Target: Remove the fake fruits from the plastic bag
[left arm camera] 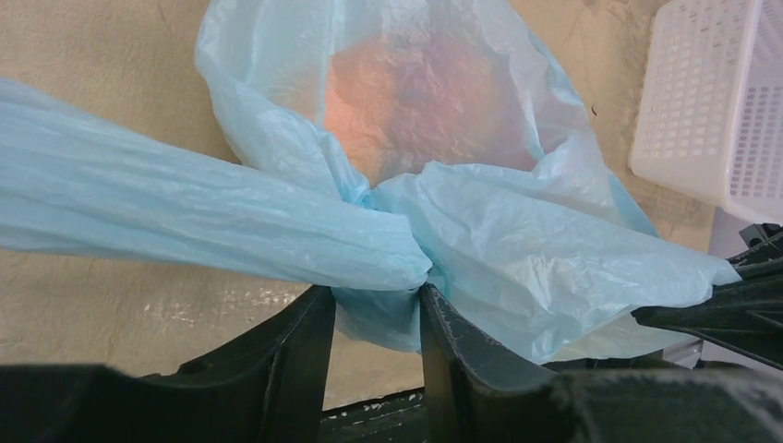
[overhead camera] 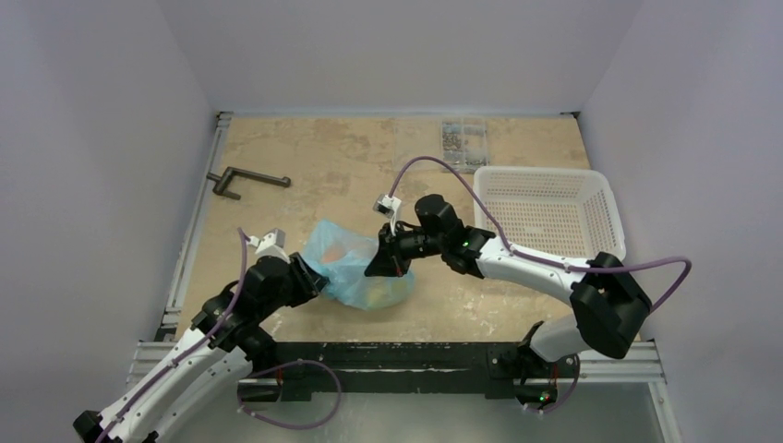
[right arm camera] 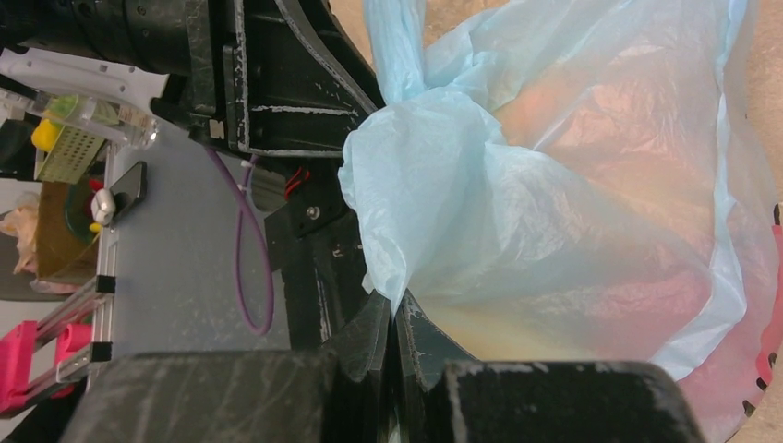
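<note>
The light-blue plastic bag (overhead camera: 355, 268) lies bunched at the table's near middle, between both arms. Through its film the fake fruits show as blurred colour: a peach-orange glow (left arm camera: 406, 101) and orange-to-yellow patches (right arm camera: 591, 185); no single fruit is distinct. At the bag's left end, my left gripper (left arm camera: 374, 295) has its fingers apart, a hanging fold of the bag (left arm camera: 379, 318) in the gap. My right gripper (right arm camera: 395, 309) is shut on a pinched edge of the bag (right arm camera: 434, 212) at its right side (overhead camera: 380, 263).
A white mesh basket (overhead camera: 554, 208) stands at the right, close behind the right arm. A dark metal crank-like piece (overhead camera: 245, 180) lies at the far left. A clear box of small parts (overhead camera: 462, 138) sits at the back edge.
</note>
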`<state>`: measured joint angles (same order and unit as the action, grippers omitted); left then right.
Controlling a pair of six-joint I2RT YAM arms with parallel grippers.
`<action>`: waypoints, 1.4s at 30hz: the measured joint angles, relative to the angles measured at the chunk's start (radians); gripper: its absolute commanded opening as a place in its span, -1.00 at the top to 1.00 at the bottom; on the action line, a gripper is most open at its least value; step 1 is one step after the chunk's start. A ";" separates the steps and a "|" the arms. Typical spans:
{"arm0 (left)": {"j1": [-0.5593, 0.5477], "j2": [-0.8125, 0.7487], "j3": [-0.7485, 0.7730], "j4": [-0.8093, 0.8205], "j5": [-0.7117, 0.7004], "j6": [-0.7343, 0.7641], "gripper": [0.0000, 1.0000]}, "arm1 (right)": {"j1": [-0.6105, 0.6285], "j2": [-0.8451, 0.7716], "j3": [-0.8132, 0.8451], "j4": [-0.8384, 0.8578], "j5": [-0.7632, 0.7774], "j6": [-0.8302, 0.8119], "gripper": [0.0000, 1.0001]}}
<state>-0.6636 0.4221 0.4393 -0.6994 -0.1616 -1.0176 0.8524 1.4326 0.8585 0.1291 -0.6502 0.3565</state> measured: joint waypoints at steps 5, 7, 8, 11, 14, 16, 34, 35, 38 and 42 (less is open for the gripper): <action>0.000 0.000 -0.005 0.035 0.027 0.005 0.82 | -0.001 -0.002 0.001 -0.014 0.017 0.001 0.99; 0.000 0.001 -0.006 0.042 0.036 0.006 1.00 | -0.001 -0.006 0.013 -0.061 0.058 -0.008 0.72; 0.000 0.001 -0.006 0.046 0.041 0.006 1.00 | -0.001 -0.008 0.023 -0.091 0.085 -0.012 0.65; 0.000 0.000 -0.006 0.055 0.057 0.007 1.00 | 0.001 -0.014 0.080 -0.196 0.193 -0.029 0.42; 0.000 -0.002 -0.005 0.060 0.073 0.006 1.00 | 0.011 -0.034 0.131 -0.280 0.300 -0.039 0.20; 0.000 -0.006 -0.003 0.063 0.080 -0.003 1.00 | 0.027 -0.055 0.155 -0.333 0.368 -0.037 -0.05; 0.000 0.037 0.043 0.078 0.114 -0.088 1.00 | 0.334 -0.108 0.296 -0.512 0.703 0.328 -0.38; 0.000 0.037 0.043 0.079 0.116 -0.090 1.00 | 0.334 -0.106 0.269 -0.495 0.692 0.364 -0.39; 0.000 0.037 0.043 0.089 0.127 -0.098 1.00 | 0.333 -0.089 0.216 -0.466 0.681 0.440 -0.41; 0.000 0.032 0.043 0.111 0.147 -0.107 1.00 | 0.333 -0.054 0.184 -0.441 0.696 0.511 -0.43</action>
<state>-0.6636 0.4541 0.4828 -0.5884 -0.0143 -1.1248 1.1854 1.3785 1.0428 -0.3119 0.0460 0.8677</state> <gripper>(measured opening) 0.006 0.707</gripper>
